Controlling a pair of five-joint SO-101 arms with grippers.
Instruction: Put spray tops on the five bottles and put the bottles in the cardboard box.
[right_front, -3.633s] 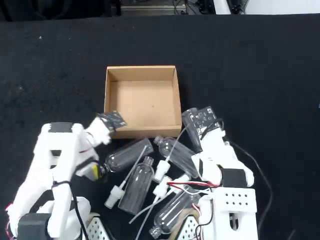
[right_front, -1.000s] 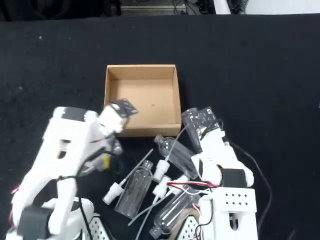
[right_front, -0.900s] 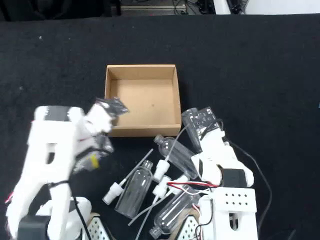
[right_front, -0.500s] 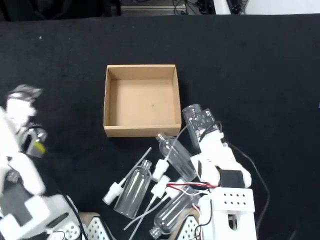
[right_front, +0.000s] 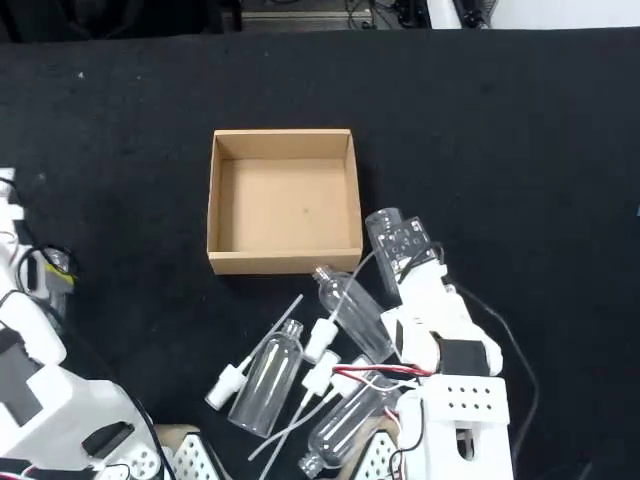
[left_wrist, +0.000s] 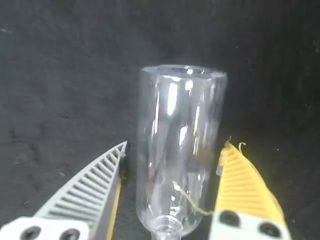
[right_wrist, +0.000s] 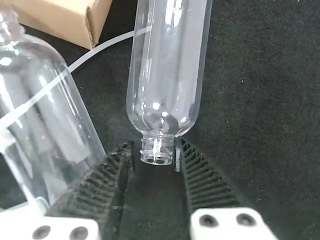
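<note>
The left gripper is open around a clear plastic bottle. Its grey finger is on one side of the body and its yellow finger is on the other, with the open neck pointing back toward the wrist. In the high view this gripper hangs at the far left edge of the black tablecloth, well apart from the cardboard box.

The right gripper is closed on the threaded neck of a second bottle, one ribbed black finger on each side. From above, that bottle sits just beside the box's near right corner.

A third bottle crowds the right gripper. It lies right against one finger and a white dip tube runs across it, passing between the box corner and the held bottle.

In the high view this third bottle heads a tangled heap in front of the box's near wall, between the two arm bases. Two more uncapped bottles lie there on their sides. Four white spray tops lie loose among them, their long tubes crossing over the bottles. All of this lies outside the box.
</note>
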